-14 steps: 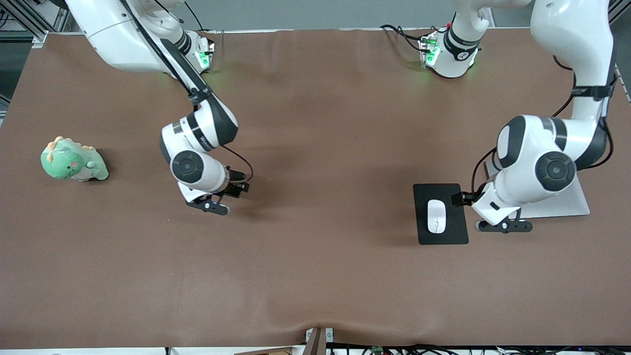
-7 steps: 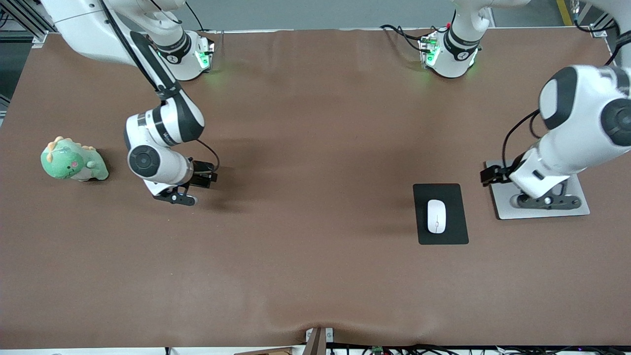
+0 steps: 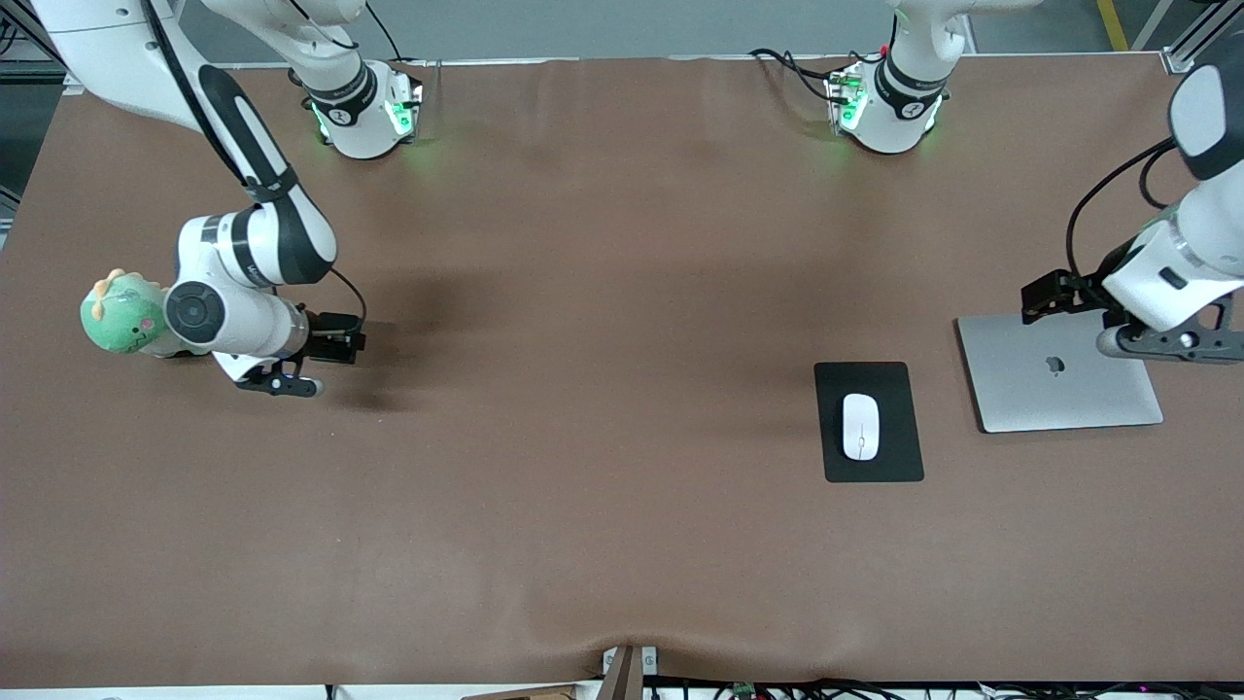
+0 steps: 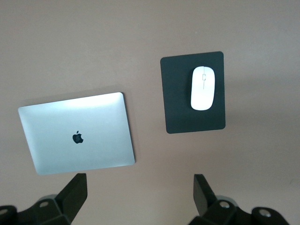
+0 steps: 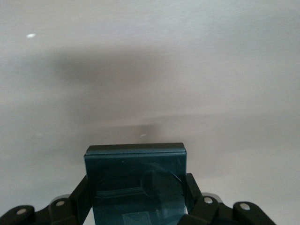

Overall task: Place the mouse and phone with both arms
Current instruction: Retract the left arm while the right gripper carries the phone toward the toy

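The white mouse (image 3: 861,426) lies on a black mouse pad (image 3: 889,457); both also show in the left wrist view, the mouse (image 4: 203,87) on the pad (image 4: 178,108). My left gripper (image 3: 1171,340) is open and empty, up over the silver laptop's corner; in its own view it (image 4: 139,187) has its jaws wide apart. My right gripper (image 3: 277,381) is beside the green plush toy at the right arm's end. In the right wrist view it (image 5: 136,197) is shut on the black phone (image 5: 136,178). The phone is hidden in the front view.
A closed silver laptop (image 3: 1059,374) lies beside the mouse pad toward the left arm's end, also in the left wrist view (image 4: 77,133). A green dinosaur plush (image 3: 121,319) sits at the right arm's end, partly covered by the right arm. Brown cloth covers the table (image 3: 603,437).
The right arm has swung toward the plush at its end of the table with the phone. The left arm has moved away from the mouse pad, across the laptop, uncovering it.
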